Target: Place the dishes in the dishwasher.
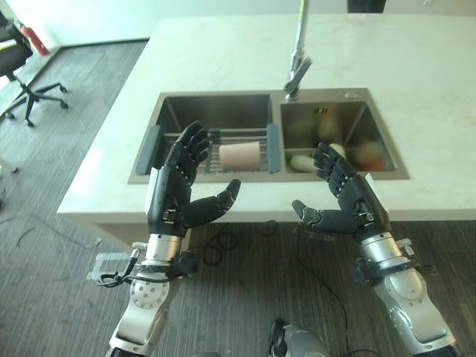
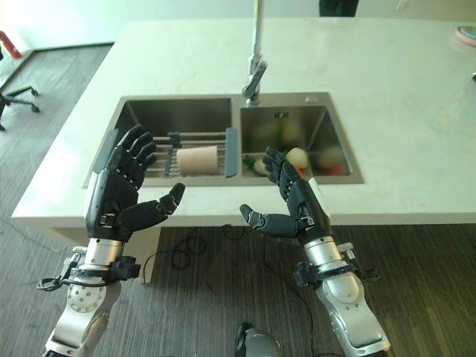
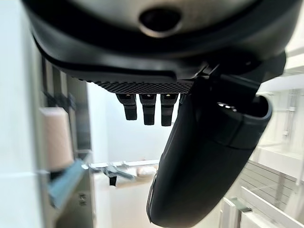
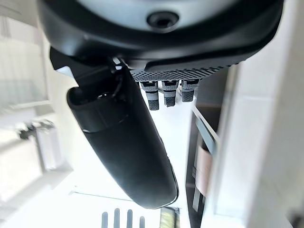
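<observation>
Right now the robot is standing in front of a double-basin steel sink [image 1: 387, 152] set into a pale stone countertop [image 1: 416, 67], holding both dark hands up just short of the sink's near rim. Its left hand [image 1: 175, 190] is hovering before the left basin with fingers [image 1: 195, 143] spread straight and thumb jutting out to the side, gripping nothing. Its right hand [image 1: 349, 201] is hanging before the right basin in the same way, fingers extended, thumb pointing inward toward the other hand, palm empty. Both wrist views are showing the same thing: straight fingers [image 3: 148, 108] and a long thumb with nothing held between them.

Things are sitting in the sink. A pale pink cup [image 1: 239, 156] is lying on its side on a wire drying rack [image 1: 216, 140] that is spanning the left basin, just beyond the left hand's fingertips. Several items are resting in the right basin, among them a whitish rounded piece [image 2: 297, 157] and something with red and green on it, too unclear for me to name. A tall chrome faucet [image 1: 297, 71] is rising behind the divider between the basins. Off to the left of the sink, beyond the counter's end, a black office chair [image 1: 22, 71] is standing on the grey carpet [image 1: 44, 297].
</observation>
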You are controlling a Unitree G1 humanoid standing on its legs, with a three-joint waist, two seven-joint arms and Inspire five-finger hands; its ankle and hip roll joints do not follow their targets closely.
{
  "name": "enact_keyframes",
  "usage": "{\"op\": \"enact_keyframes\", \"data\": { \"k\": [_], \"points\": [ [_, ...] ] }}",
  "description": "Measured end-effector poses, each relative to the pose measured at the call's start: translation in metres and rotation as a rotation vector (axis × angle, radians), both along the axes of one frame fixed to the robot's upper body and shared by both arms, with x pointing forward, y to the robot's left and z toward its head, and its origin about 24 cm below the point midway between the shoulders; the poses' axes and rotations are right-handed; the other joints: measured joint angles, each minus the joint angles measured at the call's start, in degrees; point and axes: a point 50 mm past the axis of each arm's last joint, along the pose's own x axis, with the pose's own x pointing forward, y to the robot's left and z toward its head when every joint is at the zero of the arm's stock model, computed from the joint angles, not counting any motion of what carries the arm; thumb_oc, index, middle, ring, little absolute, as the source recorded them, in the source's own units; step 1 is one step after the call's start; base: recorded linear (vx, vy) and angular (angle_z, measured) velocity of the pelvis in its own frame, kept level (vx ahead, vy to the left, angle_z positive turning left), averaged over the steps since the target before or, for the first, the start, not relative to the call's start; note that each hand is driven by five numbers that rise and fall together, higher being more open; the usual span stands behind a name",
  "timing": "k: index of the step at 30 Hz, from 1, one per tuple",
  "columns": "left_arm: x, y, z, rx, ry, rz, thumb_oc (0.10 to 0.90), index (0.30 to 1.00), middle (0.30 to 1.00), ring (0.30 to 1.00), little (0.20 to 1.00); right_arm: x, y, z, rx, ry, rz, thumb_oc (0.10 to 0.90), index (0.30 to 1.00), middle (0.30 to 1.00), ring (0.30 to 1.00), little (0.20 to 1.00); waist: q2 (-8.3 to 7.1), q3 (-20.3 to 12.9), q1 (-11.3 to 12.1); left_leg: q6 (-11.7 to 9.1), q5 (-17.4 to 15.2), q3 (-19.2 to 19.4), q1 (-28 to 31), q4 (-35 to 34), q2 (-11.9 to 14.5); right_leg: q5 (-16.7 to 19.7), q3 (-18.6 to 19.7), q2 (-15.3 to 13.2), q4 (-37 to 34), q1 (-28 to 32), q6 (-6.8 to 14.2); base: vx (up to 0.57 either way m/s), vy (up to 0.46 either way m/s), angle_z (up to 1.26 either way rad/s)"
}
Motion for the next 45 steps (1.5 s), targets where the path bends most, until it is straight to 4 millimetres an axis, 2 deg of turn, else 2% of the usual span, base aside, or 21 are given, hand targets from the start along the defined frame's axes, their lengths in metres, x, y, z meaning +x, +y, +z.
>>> {"op": "enact_keyframes", "data": {
  "k": [1,2,3,4,5,8,10,14,17,21,25,26,27,29,30,31,32,33,34,37,45],
  "points": [
    [-0.001,-0.001,0.0,0.002,-0.003,-0.014,0.8,0.9,0.9,0.9,0.9,0.0,0.0,-0.001,0.004,0.002,-0.004,0.8,0.9,0.9,0.9,0.9,-0.18,0.1,0.1,1.2,-2.0,0.4,-5.1,4.4,-1.4,0.1,-0.4,0.2,-1.2,1.1,0.0,0.23,0.097,0.1],
    [-0.003,0.0,-0.002,0.003,0.002,-0.017,0.8,0.9,0.9,0.9,0.9,0.0,0.002,-0.001,0.008,0.005,-0.001,0.8,0.9,0.9,0.9,0.9,-0.52,0.2,0.7,3.6,-4.9,2.1,-8.5,0.5,-3.6,0.1,-0.6,0.4,-2.1,2.1,0.0,0.25,0.25,-0.02],
    [-0.008,0.004,-0.009,-0.027,0.035,-0.007,0.8,0.9,0.9,0.9,0.9,0.001,0.008,-0.003,-0.005,0.014,0.02,0.8,0.9,0.9,0.9,0.9,-0.04,0.0,0.8,6.0,-4.5,6.4,-7.5,-16.9,-5.4,0.1,-0.6,2.2,-3.5,5.0,0.1,0.15,0.231,-0.14],
    [-0.009,0.005,-0.01,-0.036,0.043,-0.004,0.8,0.9,0.9,0.9,0.9,0.0,0.01,-0.004,-0.004,0.018,0.029,0.8,0.9,0.9,0.9,0.9,0.29,-0.1,0.7,6.6,-3.5,6.9,-7.6,-21.1,-5.7,0.1,-0.6,3.3,-3.8,5.5,0.1,0.16,0.289,-0.16],
    [-0.009,0.006,-0.011,-0.047,0.04,-0.005,0.8,0.9,0.9,0.9,0.9,-0.001,0.01,-0.005,-0.003,0.016,0.032,0.8,0.9,0.9,0.9,0.9,1.08,-0.2,0.3,6.6,-3.5,5.9,-10.9,-21.8,-5.0,-0.7,-0.6,4.8,-3.6,5.5,1.8,0.09,0.183,-0.14],
    [-0.005,0.009,-0.015,-0.07,0.063,0.004,0.8,0.9,0.9,0.9,0.9,-0.002,0.006,-0.008,-0.04,0.038,0.035,0.8,0.9,0.9,0.9,0.9,2.48,-0.2,0.3,6.5,-3.2,-1.5,-15.7,-19.5,-3.8,-0.7,-0.2,7.4,-4.2,5.0,1.5,0.11,0.281,-0.41],
    [0.0,0.007,-0.011,-0.064,0.043,-0.005,0.8,0.9,0.9,0.9,0.9,-0.002,0.001,-0.005,-0.057,0.029,0.028,0.8,0.9,0.9,0.9,0.9,2.75,-0.3,-0.9,6.5,-3.7,-1.4,-13.9,-18.9,-3.5,-0.7,0.0,7.0,-3.9,4.9,1.3,0.12,0.277,-0.11],
    [0.006,0.004,-0.001,-0.063,0.004,-0.052,0.8,0.9,0.9,0.9,0.9,-0.007,-0.009,0.0,-0.043,0.011,-0.012,0.8,0.9,0.9,0.9,0.9,4.79,-0.8,-1.2,6.8,-5.1,0.9,-6.0,-20.1,-3.8,-1.2,-0.9,4.0,-1.7,4.7,2.6,0.11,0.278,0.22],
    [0.008,0.004,-0.001,-0.072,0.017,-0.068,0.8,0.9,0.9,0.9,0.9,-0.008,-0.003,0.003,-0.026,-0.006,0.018,0.8,0.9,0.9,0.9,0.9,4.74,-1.0,0.7,11.4,-5.8,2.2,-5.4,-21.4,-8.8,-2.2,0.4,-1.5,2.1,2.7,6.6,0.07,0.291,0.22],
    [0.008,0.005,-0.003,-0.091,0.047,-0.094,0.8,0.9,0.9,0.9,0.9,-0.005,0.0,0.006,-0.03,-0.017,0.028,0.8,0.9,0.9,0.9,0.9,4.14,-1.3,3.0,14.3,-7.6,2.8,-5.6,-20.6,-12.6,-2.0,1.0,-5.5,2.3,2.7,8.6,0.1,0.27,0.13],
    [0.009,0.009,-0.003,-0.194,0.058,-0.116,0.8,0.9,0.9,0.9,0.9,-0.008,0.005,-0.001,0.03,0.002,0.016,0.8,0.9,0.9,0.9,0.9,3.73,-1.6,2.7,17.7,-8.8,1.7,-5.2,-20.1,-14.1,3.5,2.5,-6.0,3.8,2.7,11.3,0.13,0.198,0.2],
    [0.01,0.008,-0.003,-0.207,0.06,-0.117,0.8,0.9,0.9,0.9,0.9,-0.011,0.007,-0.006,0.05,0.019,0.011,0.8,0.9,0.9,0.9,0.9,3.49,-1.6,1.1,18.6,-8.7,0.9,-4.9,-19.4,-14.4,4.7,4.5,-7.4,13.1,-1.7,11.6,0.08,-0.063,0.3],
    [0.01,0.007,-0.003,-0.199,0.067,-0.117,0.8,0.9,0.9,0.9,0.9,-0.011,0.007,-0.007,0.04,0.027,0.015,0.8,0.9,0.9,0.9,0.9,3.46,-1.6,0.5,18.4,-8.6,0.8,-4.0,-20.2,-14.6,4.3,5.9,-7.0,14.9,-3.4,10.9,0.08,-0.147,0.21],
    [0.01,0.008,-0.001,-0.125,0.061,-0.11,0.8,0.9,0.9,0.9,0.9,-0.011,0.006,-0.006,0.041,0.024,0.01,0.8,0.9,0.9,0.9,0.9,4.07,-1.5,0.4,16.9,-7.2,0.8,-2.6,-23.1,-14.6,4.8,4.9,-4.1,3.5,-1.8,9.9,0.03,-0.152,-0.02],
    [0.011,0.009,0.0,-0.104,0.056,-0.103,0.8,0.9,0.9,0.9,0.9,-0.011,0.006,-0.006,0.045,0.025,0.01,0.8,0.9,0.9,0.9,0.9,3.63,-1.3,0.4,11.0,-7.8,0.8,-2.8,-22.9,-14.9,6.1,5.1,-3.1,-1.8,-1.2,8.8,0.07,-0.266,0.09],
    [0.012,0.013,0.006,-0.056,0.035,-0.1,0.8,0.9,0.9,0.9,0.9,-0.011,0.008,-0.005,0.061,0.013,0.013,0.8,0.9,0.9,0.9,0.9,-0.07,-0.8,0.3,13.2,-10.7,0.4,-6.9,-13.0,-16.2,10.3,6.8,-7.1,-3.2,-1.4,9.2,0.1,-0.284,0.15],
    [0.012,0.015,0.011,-0.015,0.019,-0.103,0.8,0.9,0.9,0.9,0.9,-0.012,0.005,0.0,0.042,-0.013,0.013,0.8,0.9,0.9,0.9,0.9,-0.49,-0.9,0.2,15.8,-16.9,-2.9,-8.0,-8.6,-12.6,8.3,9.4,-9.3,-1.5,-2.8,14.6,0.14,-0.322,0.0],
    [0.014,0.017,0.011,-0.01,0.015,-0.085,0.8,0.9,0.9,0.9,0.9,-0.009,0.003,0.001,0.038,-0.02,0.008,0.8,0.9,0.9,0.9,0.9,-1.42,-0.2,0.9,15.5,-17.8,-3.2,-9.3,-5.6,-14.4,5.5,12.2,-10.4,1.7,-5.1,16.0,0.14,-0.259,0.11],
    [0.015,0.019,0.007,0.0,0.04,-0.075,0.8,0.9,0.9,0.9,0.9,-0.009,0.004,-0.002,0.054,-0.006,-0.004,0.8,0.9,0.9,0.9,0.9,-0.58,0.4,0.3,15.6,-16.6,-4.0,-9.4,-6.7,-14.2,4.5,12.4,-9.2,1.5,-5.5,14.3,0.13,-0.259,0.22],
    [0.008,0.019,0.004,0.006,0.059,-0.08,0.8,0.9,0.9,0.9,0.9,-0.009,0.003,-0.001,0.054,-0.01,-0.01,0.8,0.9,0.9,0.9,0.9,0.01,0.7,0.8,14.4,-13.1,-5.0,-6.5,-13.6,-14.4,5.3,10.9,-5.6,-2.4,-3.9,13.2,0.14,-0.3,0.3],
    [0.003,0.009,0.022,0.024,-0.02,-0.144,0.8,0.9,0.9,0.9,0.9,0.0,0.005,0.012,0.059,-0.061,-0.028,0.8,0.9,0.9,0.9,0.9,1.89,-0.4,-0.6,10.7,-10.1,-4.7,0.3,-22.0,-10.3,6.2,10.1,-1.3,-4.2,-0.4,10.4,0.12,-0.188,-0.09]
  ]
}}
